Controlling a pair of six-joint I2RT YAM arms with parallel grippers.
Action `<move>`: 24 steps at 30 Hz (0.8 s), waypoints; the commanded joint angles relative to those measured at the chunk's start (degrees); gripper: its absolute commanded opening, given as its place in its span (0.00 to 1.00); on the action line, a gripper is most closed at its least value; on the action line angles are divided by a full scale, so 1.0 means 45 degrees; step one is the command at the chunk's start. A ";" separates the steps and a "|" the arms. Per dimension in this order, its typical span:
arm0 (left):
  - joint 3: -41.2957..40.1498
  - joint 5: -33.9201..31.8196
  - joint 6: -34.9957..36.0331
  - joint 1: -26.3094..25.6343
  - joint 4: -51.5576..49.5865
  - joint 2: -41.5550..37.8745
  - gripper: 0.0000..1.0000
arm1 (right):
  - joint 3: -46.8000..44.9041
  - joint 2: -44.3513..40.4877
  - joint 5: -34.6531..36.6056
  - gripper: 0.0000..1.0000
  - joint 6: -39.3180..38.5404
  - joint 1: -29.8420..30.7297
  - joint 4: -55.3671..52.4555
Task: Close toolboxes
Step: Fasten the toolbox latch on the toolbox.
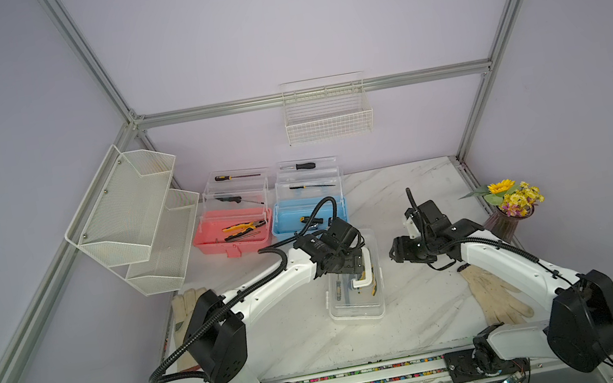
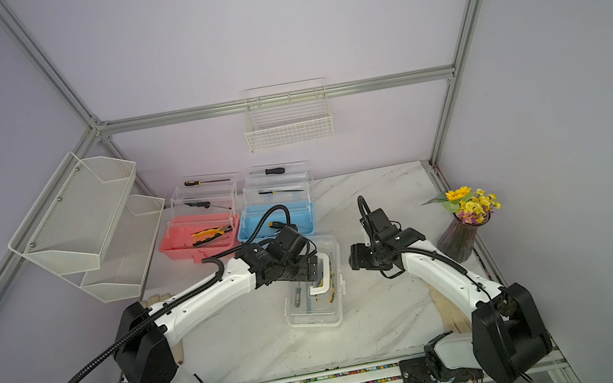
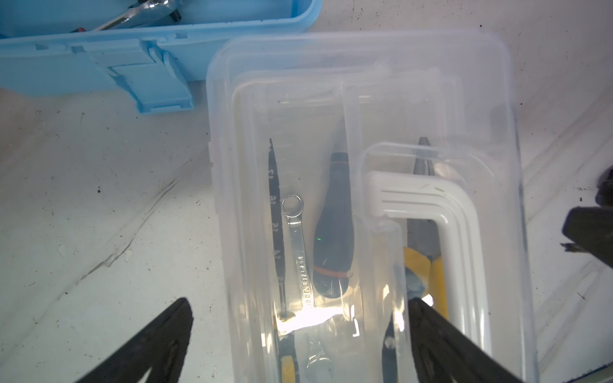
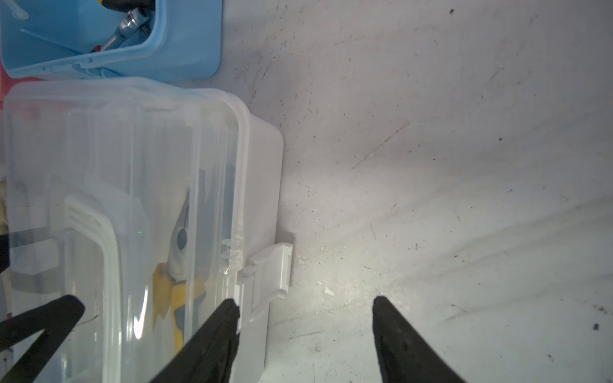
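The white toolbox [image 1: 357,302] lies directly under the left gripper [image 1: 357,266], its clear lid down over a wrench [image 3: 298,245], a dark-handled screwdriver [image 3: 333,232] and yellow-handled pliers [image 4: 172,275]. The left gripper's jaws are spread wide and hold nothing; one finger [image 3: 441,341] hangs over the lid beside the white handle [image 3: 457,232], and the other sits off the box's edge above the table [image 1: 421,308]. The right gripper [image 4: 305,315] is at the box's latch side, also parted and empty. Its nearer finger [image 4: 215,331] is just beside the white latch [image 4: 268,275], which sticks outward; I cannot tell whether they touch. Beyond the left gripper, toward the back wall, the blue toolbox [image 1: 288,221] and, beside it, the pink toolbox [image 1: 219,236] stand with lids raised. Behind the right gripper, by its arm, are a vase of flowers [image 1: 506,224] and a glove [image 1: 495,296].
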 commanded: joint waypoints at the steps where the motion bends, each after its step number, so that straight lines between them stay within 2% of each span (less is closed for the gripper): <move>1: -0.0475 0.0299 -0.0114 0.0187 0.0591 0.0012 1.00 | -0.0290 -0.0234 -0.0964 0.69 -0.0051 -0.0141 0.0501; 9: -0.2388 0.1541 -0.0629 0.1113 0.2040 -0.0875 1.00 | -0.0932 -0.0261 -0.2412 0.71 0.0489 -0.0280 0.1623; 14: -0.3686 0.1813 -0.0794 0.1695 0.2494 -0.1714 0.97 | -0.1488 -0.0308 -0.3229 0.72 0.0859 -0.0291 0.2637; 20: -0.5626 0.2780 -0.1239 0.2737 0.3924 -0.2848 0.91 | -0.2851 -0.0508 -0.4697 0.74 0.2091 -0.0289 0.5246; 24: -0.6761 0.3540 -0.1514 0.3470 0.4909 -0.3190 0.88 | -0.3688 -0.0894 -0.4815 0.76 0.2664 -0.0233 0.6536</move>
